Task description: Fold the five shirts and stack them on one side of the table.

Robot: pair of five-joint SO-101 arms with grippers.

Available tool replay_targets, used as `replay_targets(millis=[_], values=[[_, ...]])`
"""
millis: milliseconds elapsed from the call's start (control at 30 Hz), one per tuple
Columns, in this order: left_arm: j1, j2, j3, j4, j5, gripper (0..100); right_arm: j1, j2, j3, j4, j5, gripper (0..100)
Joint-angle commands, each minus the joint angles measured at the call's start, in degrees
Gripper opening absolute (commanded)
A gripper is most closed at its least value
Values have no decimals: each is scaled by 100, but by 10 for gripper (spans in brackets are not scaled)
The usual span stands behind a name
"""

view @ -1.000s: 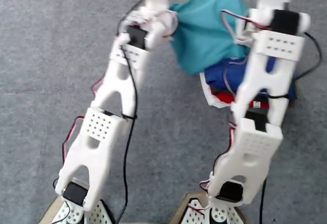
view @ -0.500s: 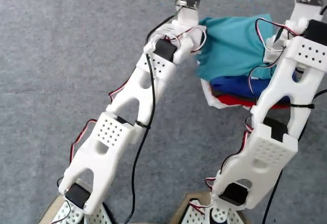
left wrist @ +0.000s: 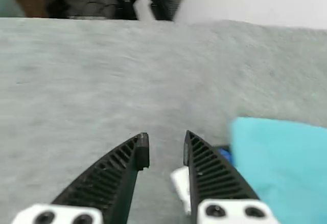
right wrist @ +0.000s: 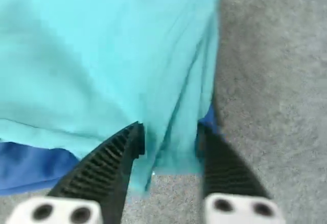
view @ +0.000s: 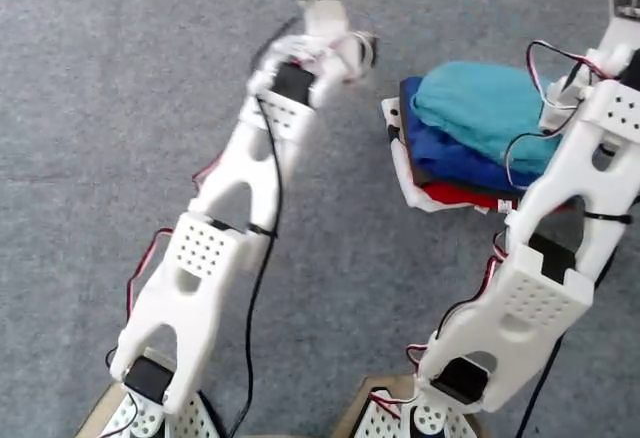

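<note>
The grey-covered table (view: 100,108) takes up nearly the whole scene. Across it stretch the 2 white arms: the left arm (view: 230,188) runs up toward the far edge, and the right arm (view: 560,228) leans in from the right side over the pile of clothes.

That pile sits on the right half of the table, toward the back. On top is the teal shirt (view: 480,103), rounded and a bit puffy rather than flat. Under it lies the blue shirt (view: 450,158), then a dark grey-brown layer, then a strip of the red shirt (view: 455,194), and the white shirt (view: 405,173) pokes out at the pile's left edge. I can make out 5 colours; anything else in the pile is hidden.

The right gripper (right wrist: 168,132) hangs right over the teal shirt, jaws spread fairly wide with the shirt's edge showing in the gap; they are not pinching it, and I cannot tell whether they touch it.

The left gripper (left wrist: 166,144) is just beside the pile, above bare grey cloth, its 2 black jaws parted by a narrow gap with nothing between them.
</note>
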Motion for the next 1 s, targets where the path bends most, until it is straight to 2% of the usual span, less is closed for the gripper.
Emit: replay_targets(millis=[0, 200, 267, 367, 400, 467, 500, 567, 633, 700, 800, 967], values=[[-505, -466, -743, 598, 53, 138, 97, -409, -31, 18, -105, 355], [-1560, -466, -1780, 1873, 44, 138, 35, -532, -84, 18, -176, 364], [-1974, -484, -1798, 2268, 35, 138, -149, -629, -84, 0, -404, 283], [-2545, -642, -1780, 3086, -290, 137, -431, -664, -48, -114, -642, 47], [-2703, -695, -1780, 3402, -492, 137, -466, -637, -40, -114, -651, 5], [-2985, -782, -1780, 4053, -958, 137, -466, -514, -40, -53, -923, 70], [-3073, -791, -1754, 4273, -1196, 137, -422, -418, -40, -44, -1108, 67], [-3284, -826, -1648, 4273, -1582, 102, -308, -119, -40, -44, -1327, 21], [-3442, -888, -1719, 4264, -1846, 20, -229, 303, -40, -44, -1371, 19], [-3459, -1020, -1710, 4273, -1978, 45, -202, 831, -40, -44, -1371, 20], [-3451, -1451, -1499, 4273, -1960, 27, -290, 1516, -110, -9, -1354, 17], [-3442, -2857, -127, 4273, -1960, 29, -598, 1182, -497, 0, -1354, 21]])
